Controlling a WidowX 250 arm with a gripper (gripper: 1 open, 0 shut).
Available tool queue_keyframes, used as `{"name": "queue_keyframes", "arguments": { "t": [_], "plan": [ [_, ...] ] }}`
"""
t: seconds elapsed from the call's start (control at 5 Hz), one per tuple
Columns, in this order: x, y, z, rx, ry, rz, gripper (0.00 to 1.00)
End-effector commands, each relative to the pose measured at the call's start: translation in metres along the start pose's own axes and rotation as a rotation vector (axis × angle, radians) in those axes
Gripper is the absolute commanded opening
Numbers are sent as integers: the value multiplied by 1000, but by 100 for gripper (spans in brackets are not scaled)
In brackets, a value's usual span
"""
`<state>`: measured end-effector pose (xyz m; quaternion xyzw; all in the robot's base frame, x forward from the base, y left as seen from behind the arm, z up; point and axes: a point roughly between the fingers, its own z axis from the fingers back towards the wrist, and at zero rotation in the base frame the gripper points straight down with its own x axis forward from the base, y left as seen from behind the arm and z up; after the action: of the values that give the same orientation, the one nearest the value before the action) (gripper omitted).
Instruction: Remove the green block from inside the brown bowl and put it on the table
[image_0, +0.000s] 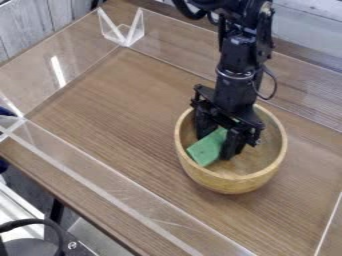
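The brown bowl (254, 170) sits on the table (120, 110) at the right. The green block (206, 149) lies tilted inside it against the left wall, its right part hidden by my gripper. My black gripper (223, 140) reaches straight down into the bowl, its fingers on either side of the block and closed against it. The block rests in the bowl, not lifted.
Clear acrylic walls (80, 170) edge the tabletop along the front and left. A clear acrylic bracket (123, 28) stands at the back. Bare wood-grain surface lies left of the bowl.
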<state>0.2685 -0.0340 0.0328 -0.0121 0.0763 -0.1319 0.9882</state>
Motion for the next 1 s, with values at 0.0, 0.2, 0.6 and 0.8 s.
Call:
{"name": "queue_keyframes", "arguments": {
  "t": [0.0, 0.2, 0.6, 0.8],
  "plan": [
    [9, 0, 13, -2, -67, -20, 0],
    [10, -1, 15, -9, -80, -28, 0],
    [9, -2, 20, -21, -107, -41, 0],
    [9, -2, 23, -26, -117, -46, 0]
  ]
}}
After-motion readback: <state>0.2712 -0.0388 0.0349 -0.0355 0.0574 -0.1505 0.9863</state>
